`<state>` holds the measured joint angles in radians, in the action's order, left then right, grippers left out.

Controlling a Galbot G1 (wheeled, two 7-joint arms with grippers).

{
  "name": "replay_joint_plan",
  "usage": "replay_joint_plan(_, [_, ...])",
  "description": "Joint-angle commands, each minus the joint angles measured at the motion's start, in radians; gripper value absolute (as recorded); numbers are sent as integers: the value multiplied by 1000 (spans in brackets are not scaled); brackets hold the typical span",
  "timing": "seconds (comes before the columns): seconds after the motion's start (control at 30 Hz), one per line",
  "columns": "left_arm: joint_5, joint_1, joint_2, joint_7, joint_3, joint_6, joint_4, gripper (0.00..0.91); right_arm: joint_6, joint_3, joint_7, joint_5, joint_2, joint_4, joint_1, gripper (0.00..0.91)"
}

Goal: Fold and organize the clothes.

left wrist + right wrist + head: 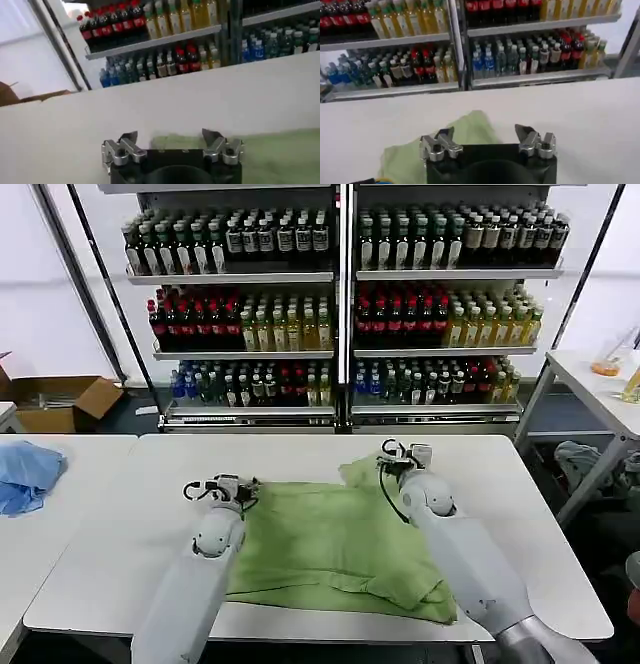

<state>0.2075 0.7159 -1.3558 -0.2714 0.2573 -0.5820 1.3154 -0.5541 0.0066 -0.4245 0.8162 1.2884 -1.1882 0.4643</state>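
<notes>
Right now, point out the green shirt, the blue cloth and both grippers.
Green shirt (320, 534): head view, middle of its spread body.
Blue cloth (25, 474): head view, centre of the crumpled heap.
Left gripper (171, 141): left wrist view, between open fingertips.
Right gripper (486, 136): right wrist view, between open fingertips.

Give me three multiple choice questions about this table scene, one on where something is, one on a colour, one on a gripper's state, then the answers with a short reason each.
1. Where does the blue cloth lie?
A. On the side table to the robot's left
B. On top of the shirt
C. On a drinks shelf

2. What colour is the shirt spread on the white table?
A. Red
B. Light green
C. Black

3. How do the fingers of the left gripper stand?
A. Shut on the shirt
B. Shut on a bottle
C. Open

Answers:
1 A, it sits at the head view's left edge, apart from the shirt.
2 B, pale green fabric.
3 C, a clear gap shows, nothing held.
</notes>
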Motion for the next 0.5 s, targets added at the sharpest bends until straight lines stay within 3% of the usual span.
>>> replay_joint_plan(0.03, [82, 37, 15, -3, 2, 0, 27, 30, -5, -8, 14, 27, 58, 135, -38, 0])
replay_joint_plan(0.5, [129, 66, 32, -1, 19, 2, 68, 30, -8, 9, 12, 17, 81, 163, -39, 0])
